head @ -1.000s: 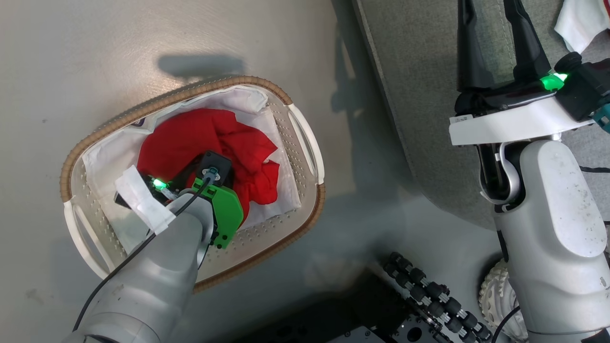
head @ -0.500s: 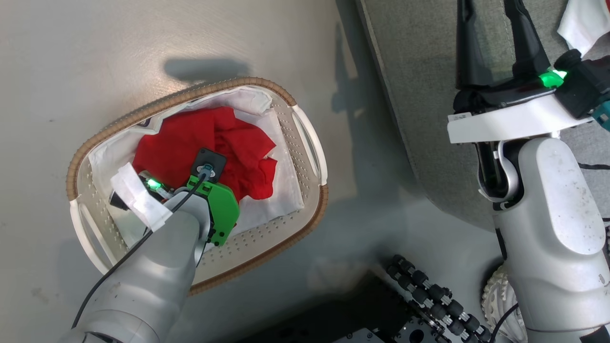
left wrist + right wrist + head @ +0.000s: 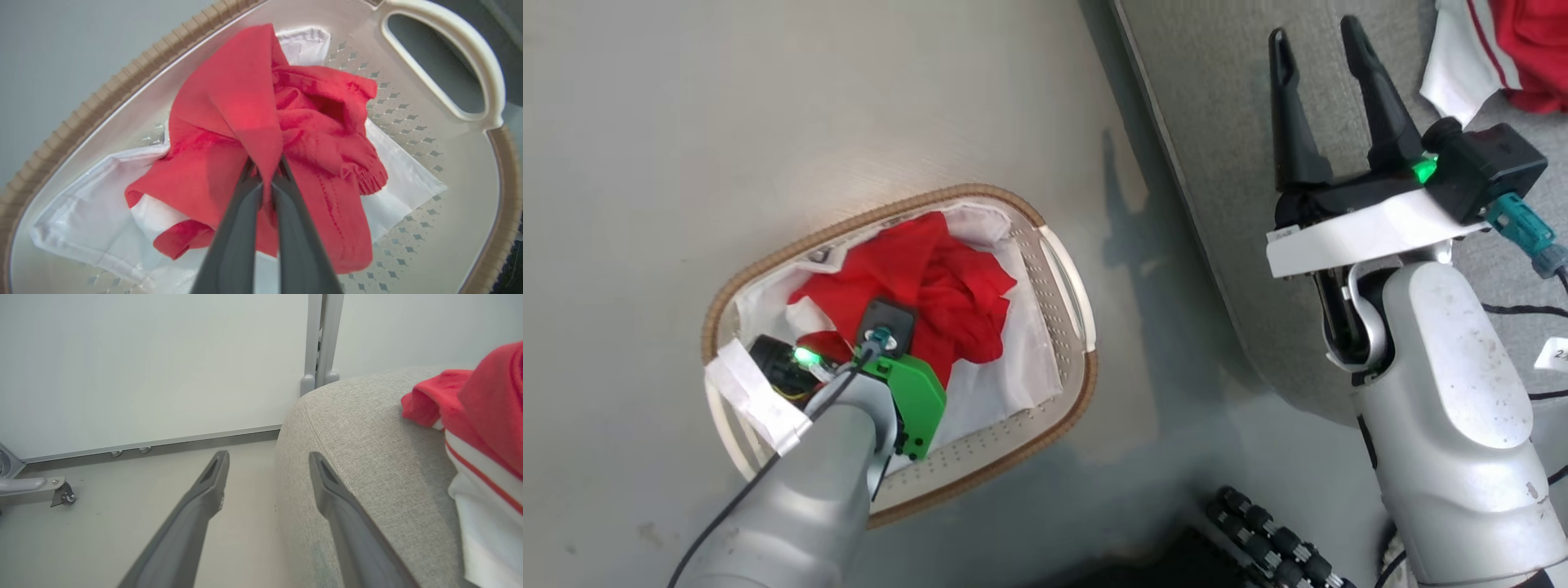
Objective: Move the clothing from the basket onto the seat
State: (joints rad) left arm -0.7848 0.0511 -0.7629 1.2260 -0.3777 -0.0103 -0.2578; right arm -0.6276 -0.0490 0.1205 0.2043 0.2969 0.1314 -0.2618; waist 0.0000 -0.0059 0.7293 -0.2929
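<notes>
The jaws of my left gripper (image 3: 265,173) are pressed together on a fold of the red garment (image 3: 241,102), which rises to a peak above my fingertips while the rest of it hangs crumpled around them. It lies in the basket (image 3: 768,251), on the white liner (image 3: 77,220), which is spread over the perforated bottom. Nothing else is in the basket. To the right a strip of bare floor (image 3: 1160,392) separates the basket's side handle from the edge of the grey seat (image 3: 1217,106), and the black rollers of my base (image 3: 1258,523) sit lower down, clear of both. Over the seat my right gripper (image 3: 1313,33) hovers with its jaws spread wide and nothing between them. Just beyond it a second red garment (image 3: 1531,49) with white trim and a red stripe rests on the cushion. Since half a second ago my head camera has shifted, so the whole scene sits differently. Within the basket, the red cloth has been drawn up, and white cloth shows near my wrist.
</notes>
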